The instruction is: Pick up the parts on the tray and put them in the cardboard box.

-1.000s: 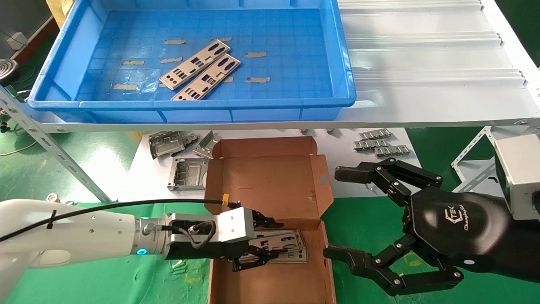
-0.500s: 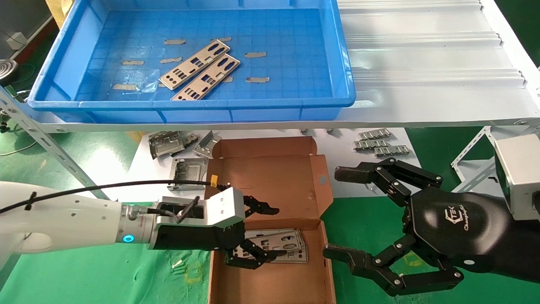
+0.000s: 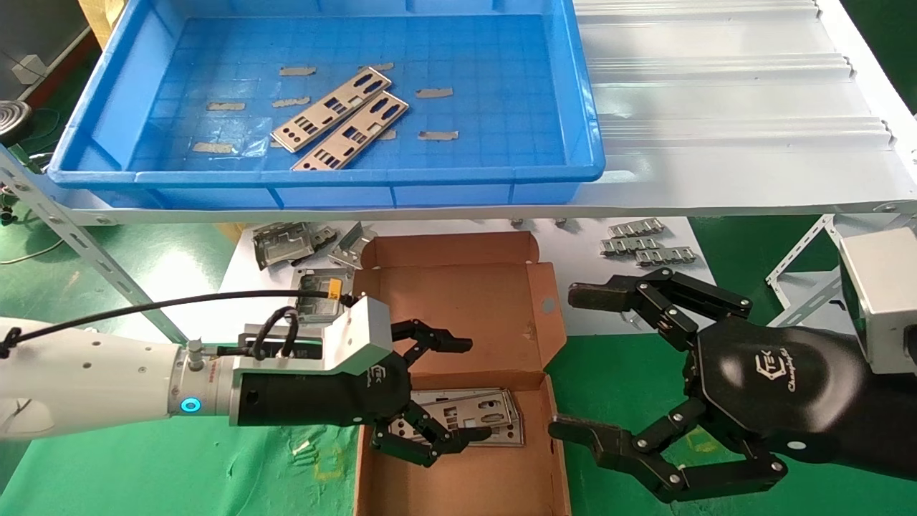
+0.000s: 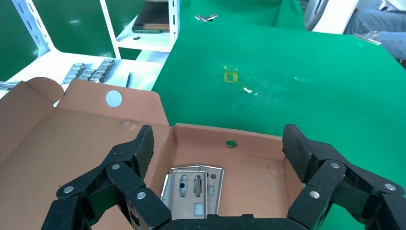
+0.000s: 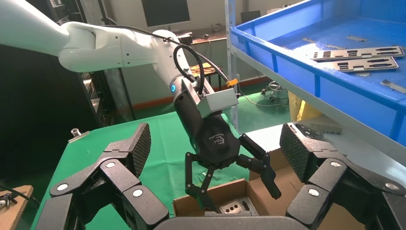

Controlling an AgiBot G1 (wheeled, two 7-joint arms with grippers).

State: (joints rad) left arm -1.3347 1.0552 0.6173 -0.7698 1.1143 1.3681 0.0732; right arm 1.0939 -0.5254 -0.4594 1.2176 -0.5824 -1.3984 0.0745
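Hovering spread wide and empty at lower centre, the left gripper (image 3: 458,390) sits over plates (image 3: 473,417) stacked in the cardboard box (image 3: 458,301). Two plates (image 3: 340,120) lie in the tray (image 3: 573,93) at upper left. The right gripper (image 3: 573,362) waits wide open at lower right.

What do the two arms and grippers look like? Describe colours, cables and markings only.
The left arm is glossy white with a lit blue ring, a black cable along it and a silver camera block at the wrist. The left gripper has a black body with a small logo and black linked fingers with silver rivets. The right gripper is the same black build, with a larger white logo.
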